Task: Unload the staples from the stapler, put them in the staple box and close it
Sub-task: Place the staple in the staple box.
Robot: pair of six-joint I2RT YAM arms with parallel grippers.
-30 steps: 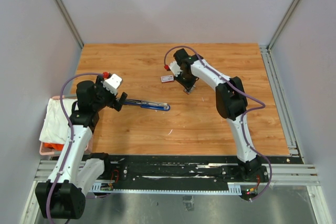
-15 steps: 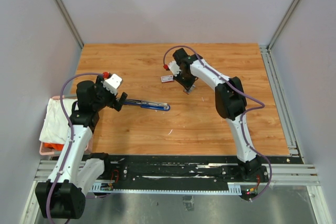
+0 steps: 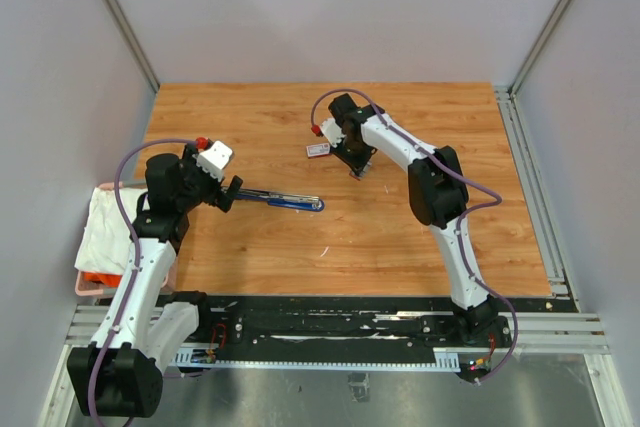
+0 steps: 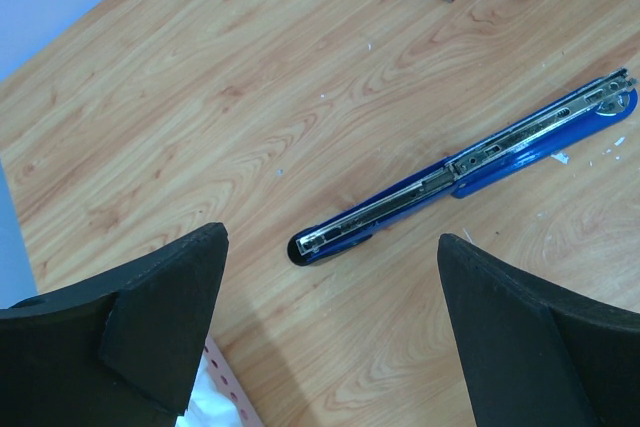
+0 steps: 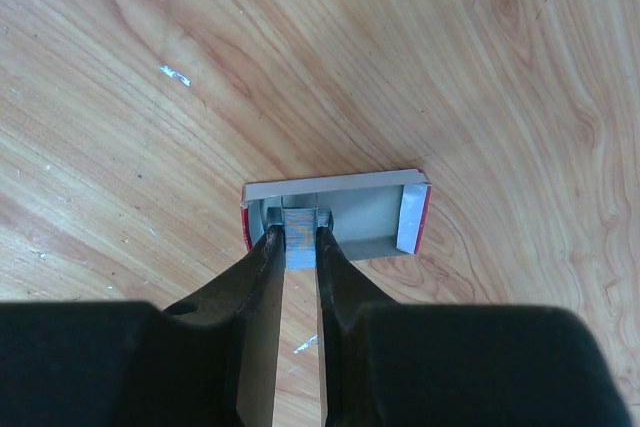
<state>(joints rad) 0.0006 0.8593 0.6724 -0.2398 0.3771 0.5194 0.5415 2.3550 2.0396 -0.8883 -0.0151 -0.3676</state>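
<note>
Some staples (image 5: pixel 298 245) are being clamped by right end effector (image 5: pixel 297 229) inside box (image 5: pixel 370 212) beyond stapler (image 4: pixel 470 162); left end effector (image 4: pixel 332 237) is hovering, spread wide, at stapler's end.

Left claw (image 4: pixel 330 245) gapes wide; right claw (image 5: pixel 298 237) pinched nearly closed.
</note>
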